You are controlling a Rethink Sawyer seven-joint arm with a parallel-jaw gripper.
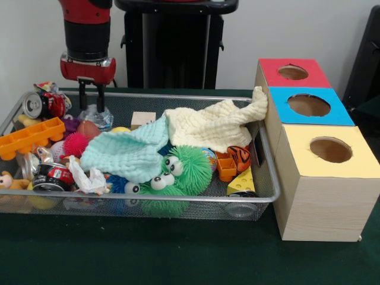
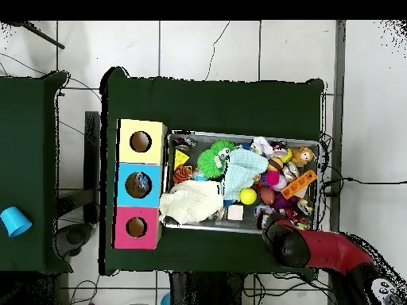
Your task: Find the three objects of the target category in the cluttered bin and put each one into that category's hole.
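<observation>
The wire mesh bin (image 1: pixel 178 95) lies on the green table, full of toys; it also shows in the overhead view (image 2: pixel 243 134). My gripper (image 1: pixel 92 107) hangs over the bin's far left corner, its two fingers apart and empty. Right below the fingertips lies a see-through wrinkly plastic bottle (image 1: pixel 97 119), partly behind other toys. I see no other bottle clearly. In the overhead view my red arm (image 2: pixel 318 250) hides the gripper and the bottle. To the right of the bin stands a wooden box with a red hole (image 1: pixel 293 72), a blue hole (image 1: pixel 309 105) and a yellow hole (image 1: pixel 331 149).
In the bin lie red-and-silver cans (image 1: pixel 41 104) (image 1: pixel 51 177), an orange tray (image 1: pixel 29 136), a pink spiky ball (image 1: pixel 75 143), a mint cloth (image 1: pixel 127 154), a cream cloth (image 1: pixel 214 124), green fuzzy toys (image 1: pixel 178 172), a wooden block (image 1: pixel 143 119) and a cheese wedge (image 1: pixel 242 181).
</observation>
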